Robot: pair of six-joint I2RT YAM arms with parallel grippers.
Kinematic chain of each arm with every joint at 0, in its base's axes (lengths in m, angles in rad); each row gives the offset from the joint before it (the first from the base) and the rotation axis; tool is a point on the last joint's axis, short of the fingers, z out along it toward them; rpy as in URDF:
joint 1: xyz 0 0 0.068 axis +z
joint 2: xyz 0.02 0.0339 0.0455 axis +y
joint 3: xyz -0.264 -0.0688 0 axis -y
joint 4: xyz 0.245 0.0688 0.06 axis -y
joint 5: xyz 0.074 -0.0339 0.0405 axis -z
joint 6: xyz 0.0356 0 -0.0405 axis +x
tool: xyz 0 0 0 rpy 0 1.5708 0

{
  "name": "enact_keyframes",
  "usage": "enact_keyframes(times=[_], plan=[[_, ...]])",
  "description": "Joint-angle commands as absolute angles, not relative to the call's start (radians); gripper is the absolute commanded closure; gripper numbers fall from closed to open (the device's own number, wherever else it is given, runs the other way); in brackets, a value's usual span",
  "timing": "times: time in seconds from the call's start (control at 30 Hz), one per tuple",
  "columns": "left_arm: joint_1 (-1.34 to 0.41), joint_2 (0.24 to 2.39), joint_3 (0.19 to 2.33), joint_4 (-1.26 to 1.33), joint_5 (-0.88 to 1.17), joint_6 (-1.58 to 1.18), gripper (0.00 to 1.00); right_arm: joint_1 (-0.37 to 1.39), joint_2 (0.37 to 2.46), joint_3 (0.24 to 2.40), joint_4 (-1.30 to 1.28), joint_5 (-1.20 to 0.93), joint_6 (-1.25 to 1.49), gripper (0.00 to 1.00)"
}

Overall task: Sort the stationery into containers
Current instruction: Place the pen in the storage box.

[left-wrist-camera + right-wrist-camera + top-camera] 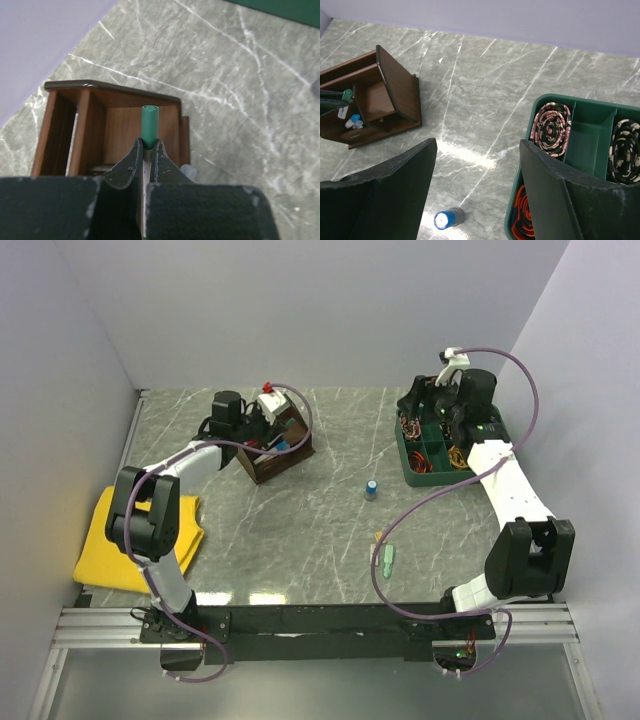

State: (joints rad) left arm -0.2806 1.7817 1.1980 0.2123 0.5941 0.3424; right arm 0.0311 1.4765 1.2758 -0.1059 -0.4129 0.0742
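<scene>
Left wrist view: the left claw (148, 150) is pressed onto a slim white marker with a green cap (149, 122). It pinches the marker just below the cap, so the cap points up the frame toward the dark brown wooden desk organiser (112, 90) at middle left. The capped end hangs over one of the organiser's open compartments, apart from its walls as far as I can tell. From the right wrist the same organiser sits at the upper left, and a couple of blue-capped pens (353, 120) already lie inside it. The right claw (477, 145) is spread wide and holds nothing, hovering by the left edge of a green plastic tray (582, 132) of coiled cables at the right. On the grey marble tabletop (300, 530) in the overhead view, a small blue-capped cylinder (371, 488) stands near centre, well apart from the organiser. A pale-green eraser-like piece (387, 558) and a tiny tan piece (379, 536) lie lower down. I judge the sorting well along: some pens are in, the marker is not yet dropped, and those three loose items are left.
</scene>
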Motion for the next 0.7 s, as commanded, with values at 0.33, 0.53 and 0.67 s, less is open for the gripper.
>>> enact_keyframes(times=[0.33, 0.53, 0.67], plan=[[-0.244, 1.842, 1.124, 0.388, 0.681, 0.402, 0.98, 0.072, 1.491, 1.321, -0.12, -0.385, 0.021, 0.25], [-0.239, 1.841, 1.106, 0.416, 0.67, 0.391, 0.92, 0.083, 1.5, 1.325, -0.127, -0.379, 0.018, 0.25], [-0.222, 1.813, 1.101, 0.391, 0.667, 0.397, 0.95, 0.095, 1.503, 1.325, -0.124, -0.377, 0.023, 0.25]])
